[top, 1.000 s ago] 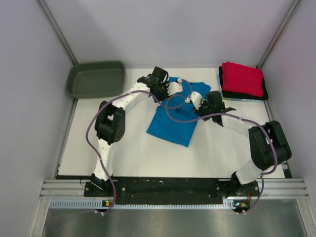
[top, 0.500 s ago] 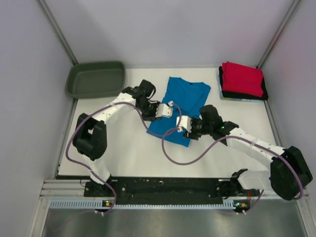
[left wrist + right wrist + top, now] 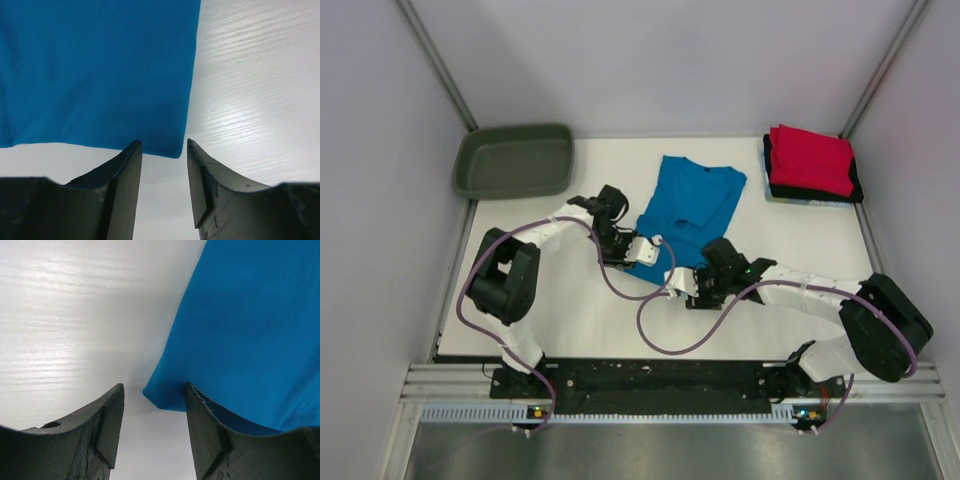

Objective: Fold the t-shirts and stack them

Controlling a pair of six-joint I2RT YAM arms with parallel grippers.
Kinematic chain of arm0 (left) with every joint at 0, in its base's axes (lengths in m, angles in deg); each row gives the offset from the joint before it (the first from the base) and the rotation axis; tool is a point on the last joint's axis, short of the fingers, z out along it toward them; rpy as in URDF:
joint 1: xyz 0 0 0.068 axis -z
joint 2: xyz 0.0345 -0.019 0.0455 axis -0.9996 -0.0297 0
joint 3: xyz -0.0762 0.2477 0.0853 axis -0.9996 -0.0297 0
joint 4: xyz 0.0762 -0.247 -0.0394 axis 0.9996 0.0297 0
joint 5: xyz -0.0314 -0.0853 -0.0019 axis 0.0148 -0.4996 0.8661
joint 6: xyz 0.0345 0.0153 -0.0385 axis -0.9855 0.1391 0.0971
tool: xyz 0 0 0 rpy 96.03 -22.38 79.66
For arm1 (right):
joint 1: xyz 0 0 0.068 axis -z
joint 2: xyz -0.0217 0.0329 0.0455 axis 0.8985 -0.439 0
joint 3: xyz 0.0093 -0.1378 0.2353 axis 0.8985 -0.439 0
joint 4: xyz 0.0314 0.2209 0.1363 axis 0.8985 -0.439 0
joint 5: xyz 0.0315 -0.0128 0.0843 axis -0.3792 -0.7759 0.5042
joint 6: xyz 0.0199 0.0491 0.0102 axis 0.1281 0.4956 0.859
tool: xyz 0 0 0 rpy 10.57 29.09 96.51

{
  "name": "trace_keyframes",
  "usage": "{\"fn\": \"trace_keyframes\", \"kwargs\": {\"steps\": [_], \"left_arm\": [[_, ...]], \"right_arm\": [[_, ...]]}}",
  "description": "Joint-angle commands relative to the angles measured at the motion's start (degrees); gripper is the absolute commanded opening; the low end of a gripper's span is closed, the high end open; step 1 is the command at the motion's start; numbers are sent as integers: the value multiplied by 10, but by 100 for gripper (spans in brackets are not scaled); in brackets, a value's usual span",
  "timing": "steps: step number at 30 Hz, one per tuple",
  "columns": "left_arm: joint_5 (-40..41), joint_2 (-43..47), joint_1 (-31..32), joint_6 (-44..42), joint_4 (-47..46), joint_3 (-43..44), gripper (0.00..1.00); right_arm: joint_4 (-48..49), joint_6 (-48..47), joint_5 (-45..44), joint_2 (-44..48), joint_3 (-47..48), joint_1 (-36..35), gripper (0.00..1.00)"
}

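Where the white table (image 3: pixel 570 320) spreads out between the two arms, the blue shirt (image 3: pixel 688 205) lies flat near its middle. Its long axis runs from the near left to the far right, with the dark collar pointing away toward the far right and the hem toward the arms. A green tub (image 3: pixel 515 160) sits at the far left corner, well apart from the shirt. At the far right a folded red shirt (image 3: pixel 810 158) rests on a folded black shirt (image 3: pixel 769 170).

The left gripper (image 3: pixel 642 250) is at the hem's left corner. Its fingers (image 3: pixel 127 170) stand partly apart with that corner lying between the tips, and they are not pinching it. The right gripper (image 3: pixel 682 284) is at the hem's right corner, also half spread. The cloth corner sits in the gap and nothing is clamped.

A second ago both grippers were up at the collar end and the shirt looked rumpled under them. Half a second ago they were beside its middle. Now they have come down to the near corners and the whole shirt shows, smoothed out. Tub and stack have not moved.
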Motion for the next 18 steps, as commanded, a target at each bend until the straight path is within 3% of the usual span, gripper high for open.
{"fn": "trace_keyframes", "kwargs": {"steps": [1, 8, 12, 13, 16, 18], "left_arm": [[-5, -1, 9, -15, -25, -14, 46], [26, -22, 13, -11, -24, -21, 46], [31, -31, 15, 4, -37, -19, 42], [32, -31, 16, 8, -40, -20, 36], [33, -26, 19, 23, -37, -21, 2], [33, -12, 20, 31, -31, -26, 0]], "right_arm": [[20, 8, -33, -13, 8, -7, 50], [46, 21, -31, -33, 5, -10, 44], [40, 32, -55, -53, 13, -10, 23], [37, 32, -61, -53, 13, -10, 17], [29, 36, -63, -41, 14, -10, 0], [15, 38, -60, -28, 19, -10, 0]]}}
